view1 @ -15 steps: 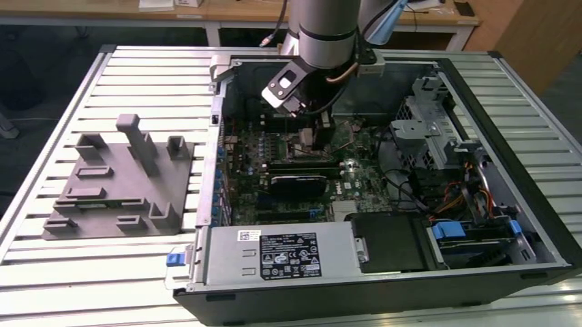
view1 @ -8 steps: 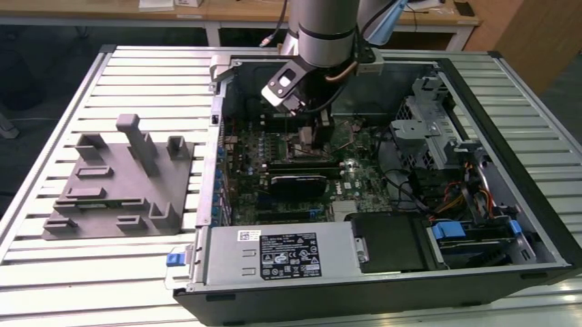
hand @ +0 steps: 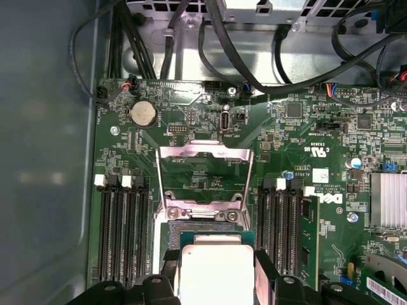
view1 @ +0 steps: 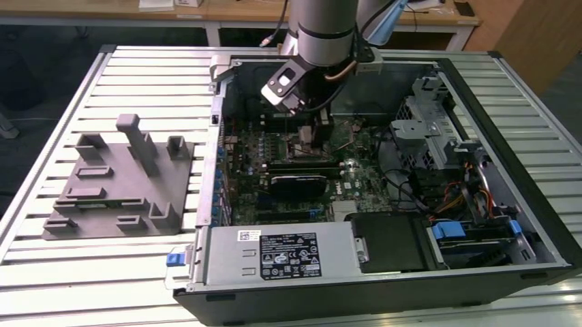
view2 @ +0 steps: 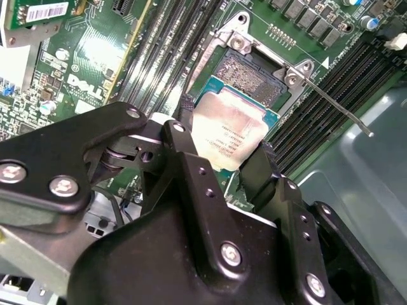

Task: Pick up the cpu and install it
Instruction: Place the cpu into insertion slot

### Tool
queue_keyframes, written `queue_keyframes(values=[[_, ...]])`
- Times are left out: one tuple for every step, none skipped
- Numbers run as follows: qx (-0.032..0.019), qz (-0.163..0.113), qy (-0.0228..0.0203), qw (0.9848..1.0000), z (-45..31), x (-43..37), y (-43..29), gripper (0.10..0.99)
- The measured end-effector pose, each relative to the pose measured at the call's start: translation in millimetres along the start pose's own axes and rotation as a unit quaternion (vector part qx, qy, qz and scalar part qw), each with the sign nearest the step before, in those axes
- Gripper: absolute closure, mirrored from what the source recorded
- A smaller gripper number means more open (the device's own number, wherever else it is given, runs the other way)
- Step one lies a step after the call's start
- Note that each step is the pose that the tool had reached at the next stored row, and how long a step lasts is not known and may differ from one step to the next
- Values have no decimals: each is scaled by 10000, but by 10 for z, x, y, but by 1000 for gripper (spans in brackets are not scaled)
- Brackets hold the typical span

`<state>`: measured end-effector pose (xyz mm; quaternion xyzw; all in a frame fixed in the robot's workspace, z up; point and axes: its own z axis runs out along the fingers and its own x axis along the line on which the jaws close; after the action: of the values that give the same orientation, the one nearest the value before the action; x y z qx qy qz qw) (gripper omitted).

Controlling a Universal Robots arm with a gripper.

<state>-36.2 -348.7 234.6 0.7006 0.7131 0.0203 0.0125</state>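
The pincer was closed on the cpu, fingers clamping two opposite edges, holding it over the open socket on the motherboard.

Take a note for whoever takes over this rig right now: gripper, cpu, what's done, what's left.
Gripper: shut on the cpu, a finger on each of two opposite edges.
Cpu: held over the motherboard, partly overlapping the socket; retention frame open.
Done: cpu picked up and at the socket.
Left: cpu not yet seated; socket contacts show beyond its edge.
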Motion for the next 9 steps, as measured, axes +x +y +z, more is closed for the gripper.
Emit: queue_keyframes(values=[[0, 0, 0, 10000, 1, 4, -1, 545], [0, 0, 0, 10000, 3, 9, -1, 545], [0, 0, 0, 10000, 4, 14, -2, 545], [0, 0, 0, 10000, 6, 20, -2, 545], [0, 0, 0, 10000, 8, 26, -3, 545], [0, 0, -1, 10000, 9, 30, -4, 545], [0, 0, -1, 10000, 11, 35, -4, 545], [0, 0, -1, 10000, 13, 40, -5, 545], [0, -1, -1, 10000, 14, 44, -5, 545]])
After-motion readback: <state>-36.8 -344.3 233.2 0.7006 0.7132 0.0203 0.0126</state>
